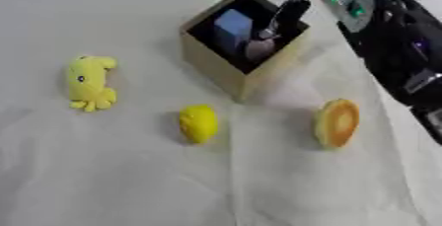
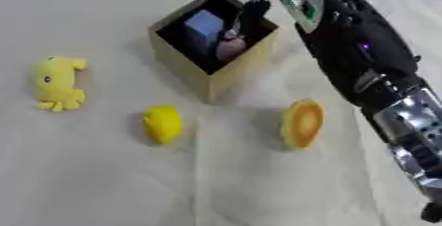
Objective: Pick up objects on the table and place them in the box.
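1. Open-topped tan cardboard box [image 1: 226, 67], upper centre of the frame, standing on one corner-on diagonal. Inside: a pale blue block [image 1: 233, 26] against the left wall and a dull pinkish rounded item [image 1: 259, 48] just beside it, lower right.
2. Right hand [image 1: 289, 13], black with silver joints, enters from the upper right corner; its dark fingers [image 2: 252, 15] hang down into the box mouth, over the pinkish item. Whether they are apart or clamped on that item cannot be told.
3. Orange-and-cream round slice, fruit-like [image 1: 336, 122], centre right, stood on edge, its long axis running up-down in the frame. It lies below and to the right of the box, to the left of the right forearm.
4. Yellow lemon-shaped item [image 1: 199, 123], centre, below the box's near corner; long axis also up-down.
5. Yellow plush toy with small legs [image 1: 90, 82], centre left, well apart from the box.
6. Judgement: three things remain outside the box. The orange slice lies nearest the right hand, toward the lower frame from its fingers; the plush lies farthest.
7. White cloth-covered table [image 1: 112, 180]. Left hand shows in neither view.
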Controlling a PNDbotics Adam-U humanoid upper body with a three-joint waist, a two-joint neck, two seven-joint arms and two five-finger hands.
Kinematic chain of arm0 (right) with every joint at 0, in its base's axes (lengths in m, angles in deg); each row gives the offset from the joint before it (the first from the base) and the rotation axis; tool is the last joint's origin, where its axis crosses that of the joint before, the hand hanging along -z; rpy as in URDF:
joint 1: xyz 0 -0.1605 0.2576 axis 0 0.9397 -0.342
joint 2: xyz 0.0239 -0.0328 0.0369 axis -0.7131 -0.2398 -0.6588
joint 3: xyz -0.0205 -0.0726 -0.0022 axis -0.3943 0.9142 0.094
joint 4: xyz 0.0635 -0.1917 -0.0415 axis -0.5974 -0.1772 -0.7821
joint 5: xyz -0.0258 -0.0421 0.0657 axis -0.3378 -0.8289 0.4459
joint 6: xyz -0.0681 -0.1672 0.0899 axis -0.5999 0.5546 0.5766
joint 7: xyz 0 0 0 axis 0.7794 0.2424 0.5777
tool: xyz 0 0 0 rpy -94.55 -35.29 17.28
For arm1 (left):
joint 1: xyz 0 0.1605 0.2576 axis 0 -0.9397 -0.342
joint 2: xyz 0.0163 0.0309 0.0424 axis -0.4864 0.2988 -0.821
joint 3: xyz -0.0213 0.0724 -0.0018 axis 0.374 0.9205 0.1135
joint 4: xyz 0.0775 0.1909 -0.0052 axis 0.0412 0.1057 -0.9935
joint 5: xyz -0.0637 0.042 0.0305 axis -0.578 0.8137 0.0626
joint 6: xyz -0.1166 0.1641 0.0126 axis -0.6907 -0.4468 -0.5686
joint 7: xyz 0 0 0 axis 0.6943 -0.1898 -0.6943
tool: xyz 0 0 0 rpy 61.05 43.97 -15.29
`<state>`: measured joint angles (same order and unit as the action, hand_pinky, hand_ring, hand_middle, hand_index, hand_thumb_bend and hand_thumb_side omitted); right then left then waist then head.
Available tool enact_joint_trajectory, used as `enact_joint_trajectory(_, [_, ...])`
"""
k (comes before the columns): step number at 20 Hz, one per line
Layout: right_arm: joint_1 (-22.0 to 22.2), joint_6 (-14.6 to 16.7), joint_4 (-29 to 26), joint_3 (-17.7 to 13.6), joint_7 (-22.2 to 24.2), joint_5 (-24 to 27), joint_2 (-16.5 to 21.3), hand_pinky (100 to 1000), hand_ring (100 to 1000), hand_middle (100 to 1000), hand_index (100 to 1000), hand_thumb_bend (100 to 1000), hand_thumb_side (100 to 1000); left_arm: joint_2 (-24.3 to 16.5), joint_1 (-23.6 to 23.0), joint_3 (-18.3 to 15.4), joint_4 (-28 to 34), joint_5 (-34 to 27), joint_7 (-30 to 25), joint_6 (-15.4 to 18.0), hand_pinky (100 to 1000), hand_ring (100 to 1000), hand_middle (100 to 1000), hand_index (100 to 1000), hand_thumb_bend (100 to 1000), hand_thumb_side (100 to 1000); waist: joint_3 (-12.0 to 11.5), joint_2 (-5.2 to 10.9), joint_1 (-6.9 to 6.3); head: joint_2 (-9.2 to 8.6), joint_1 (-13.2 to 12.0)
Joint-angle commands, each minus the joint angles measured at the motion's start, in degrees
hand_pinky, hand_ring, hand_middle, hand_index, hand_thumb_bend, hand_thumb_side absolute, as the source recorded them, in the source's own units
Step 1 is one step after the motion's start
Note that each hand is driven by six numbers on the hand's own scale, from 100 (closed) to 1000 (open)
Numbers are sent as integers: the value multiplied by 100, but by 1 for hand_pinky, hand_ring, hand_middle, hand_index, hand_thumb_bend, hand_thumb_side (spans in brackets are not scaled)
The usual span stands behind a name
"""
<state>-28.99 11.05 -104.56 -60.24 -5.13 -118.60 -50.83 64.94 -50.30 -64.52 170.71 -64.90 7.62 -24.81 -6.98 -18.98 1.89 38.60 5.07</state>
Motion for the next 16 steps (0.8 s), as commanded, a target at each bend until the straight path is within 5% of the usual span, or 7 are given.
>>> enact_joint_trajectory(1, [-3,-164,-701,28,-13,522,552,912,926,816,929,301,316,-135,11,-44,120,11,6,2,879,666,672,849,203,762,35,155,-11,33,-53])
enact_joint_trajectory(10, [1625,-773,-4021,122,133,2027,2670,893,873,765,866,307,331,-164,16,-68,120,53,26,6,879,667,673,849,204,759,193,147,1,47,-235])
enact_joint_trajectory(16, [2783,-1150,-5298,-47,203,2478,3461,893,878,774,868,290,358,-145,44,-52,120,45,11,7,879,667,673,849,204,760,238,140,-32,30,-253])
